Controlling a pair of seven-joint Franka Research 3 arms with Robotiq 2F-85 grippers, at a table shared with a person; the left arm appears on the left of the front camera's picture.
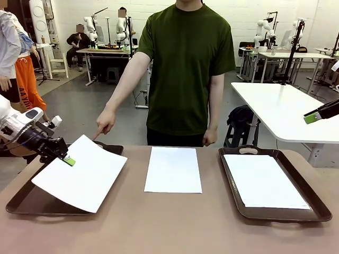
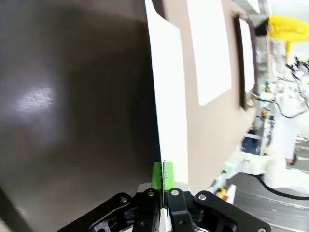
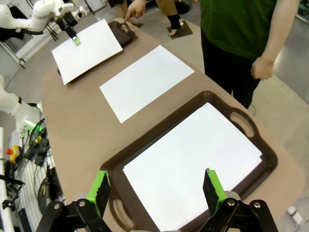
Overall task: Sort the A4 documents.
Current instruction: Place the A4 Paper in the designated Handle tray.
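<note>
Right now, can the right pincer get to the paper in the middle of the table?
Probably yes. The right pincer hangs open up by the right tray, and the middle paper lies bare beside that tray, with nothing between.

L pincer (image 1: 69, 160) pinched tight, low; R pincer (image 3: 157, 186) spread wide, raised.

The right gripper (image 3: 157, 186) hangs with its green-padded fingers spread wide above the near tray (image 3: 268, 162), which holds a white sheet (image 3: 193, 164) flat on its floor. Beyond that tray a second sheet (image 3: 147, 82) lies on the bare table (image 3: 72, 121). Farther beyond, the left gripper (image 3: 76, 40) pinches the edge of a third sheet (image 3: 89, 48) over the far tray (image 3: 123, 33), where a person's hand (image 3: 135, 8) points.
</note>
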